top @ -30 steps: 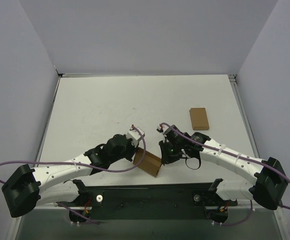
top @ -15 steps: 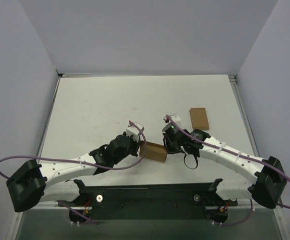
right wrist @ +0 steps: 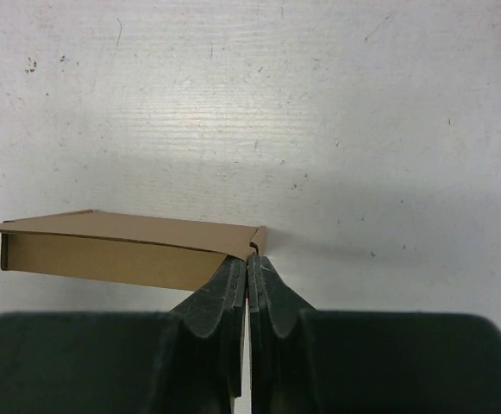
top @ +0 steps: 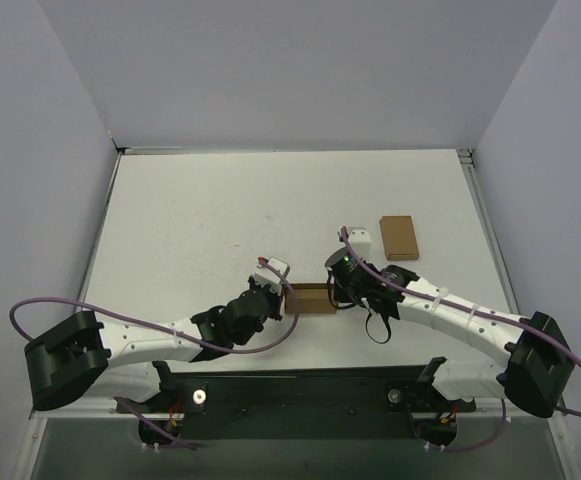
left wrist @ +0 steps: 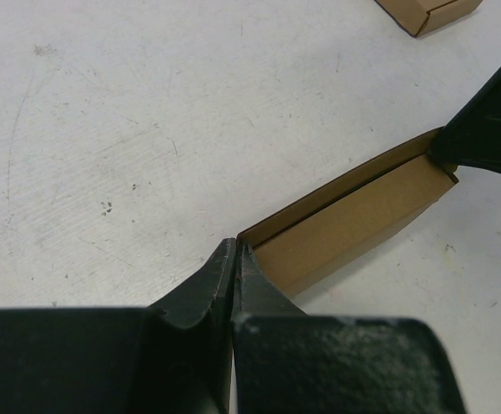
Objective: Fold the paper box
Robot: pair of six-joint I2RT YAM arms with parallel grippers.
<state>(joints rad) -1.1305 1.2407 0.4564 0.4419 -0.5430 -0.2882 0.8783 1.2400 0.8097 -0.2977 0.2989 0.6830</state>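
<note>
Paper box [top: 308,298] sits low-centre on the worktop [top: 200,220], between the two arms, long side running left-right. It is a flat brown cardboard shell, and the left wrist view shows its top panel gaping slightly above the side wall. Left end effector [top: 278,290] is at the box's left end. Its fingers [left wrist: 220,280] are pressed together with no gap, pinching the thin cardboard at that corner. Right end effector [top: 338,290] is at the box's right end. Its fingers [right wrist: 224,289] are also squeezed shut on the corner edge, with a sliver of cardboard visible between them. A second, plain brown cardboard rectangle [top: 398,237] lies flat to the far right of the box, well apart and touched by neither arm.
</note>
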